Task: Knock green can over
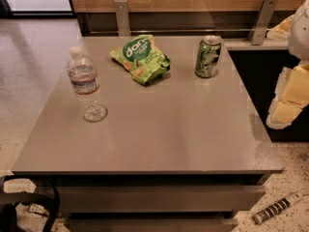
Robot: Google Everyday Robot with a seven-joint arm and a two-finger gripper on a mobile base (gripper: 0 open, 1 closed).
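Observation:
The green can stands upright at the far right of the grey table, green with black and pale markings and a silver top rim. My gripper, white and pale yellow, hangs at the right edge of the view. It is beyond the table's right side, to the right of the can and nearer to me, well apart from it. It touches nothing.
A clear water bottle stands upright at the table's left. A crinkled green snack bag lies at the far middle, left of the can. A wooden wall with metal brackets runs behind. A striped object lies on the floor at the lower right.

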